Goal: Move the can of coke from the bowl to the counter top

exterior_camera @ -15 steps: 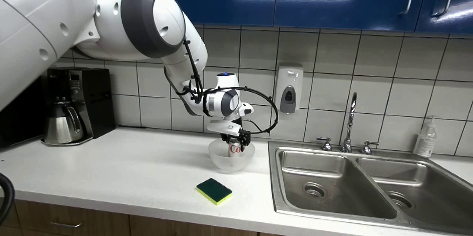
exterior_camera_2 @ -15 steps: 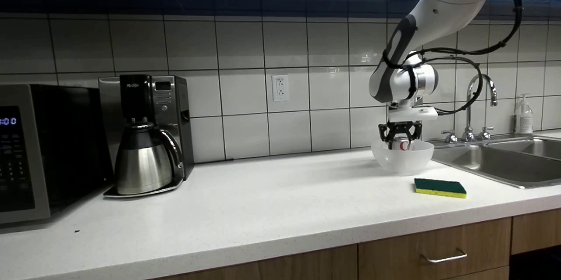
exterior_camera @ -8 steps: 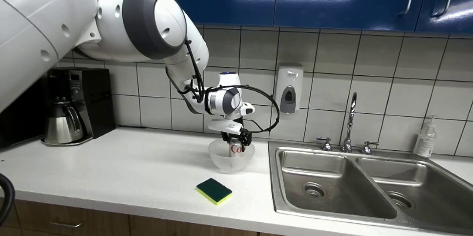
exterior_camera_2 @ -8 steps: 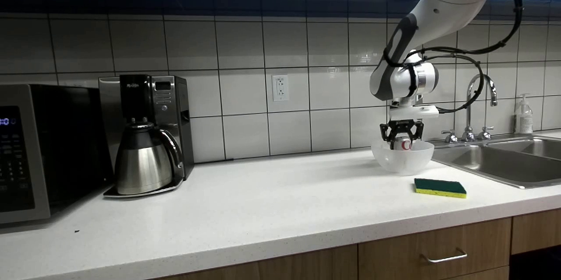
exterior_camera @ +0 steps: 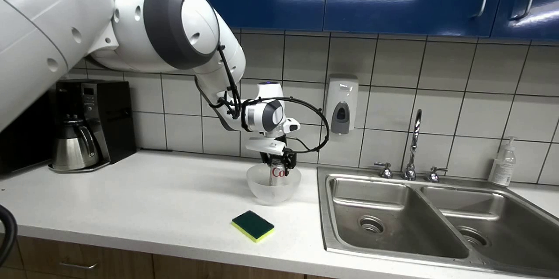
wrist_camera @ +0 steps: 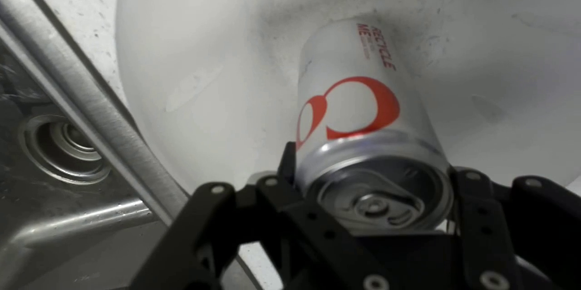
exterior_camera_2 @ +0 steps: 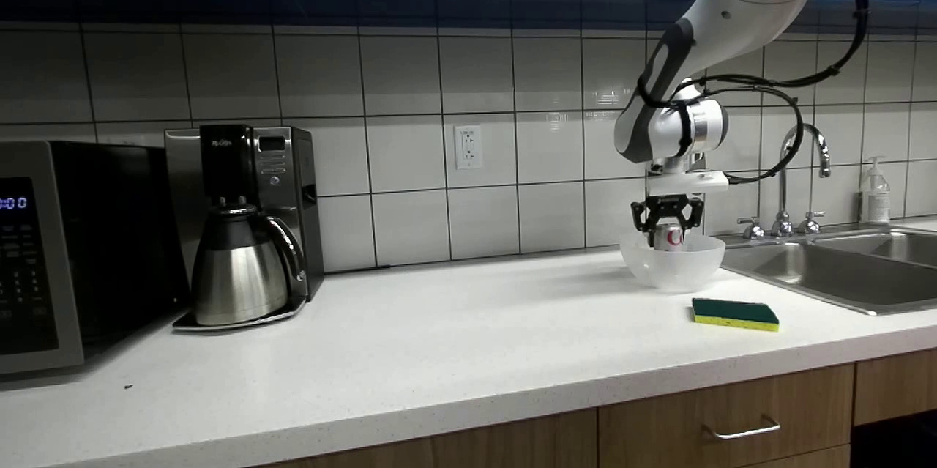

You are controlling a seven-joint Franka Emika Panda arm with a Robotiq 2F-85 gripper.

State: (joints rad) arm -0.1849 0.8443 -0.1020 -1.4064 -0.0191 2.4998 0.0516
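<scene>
Coke can (wrist_camera: 363, 113) is held between the fingers (wrist_camera: 476, 194) of the hand (wrist_camera: 372, 176), inside the bowl (exterior_camera: 260, 189). Both fingers press against its sides near the top, so the hand is clamped on the can. In the wrist view the can's top with its pull tab faces the hand, and the far end points away into the bowl; whether it touches the bottom, I cannot tell. In both exterior views the can is roughly upright just below the hand, red lettering partly showing, its upper part above the bowl's near rim. The bowl rests on the counter (exterior_camera_2: 439, 351) under the hand. Nearer the camera and lower than the hand, a green-and-yellow sponge (exterior_camera: 252, 225) lies on the counter. To the right of the hand in both exterior views are the steel sink (exterior_camera: 393, 237) and its faucet (exterior_camera: 412, 148). Well apart to its left stands the coffee maker (exterior_camera: 105, 113) with its steel pot (exterior_camera_2: 240, 274).
</scene>
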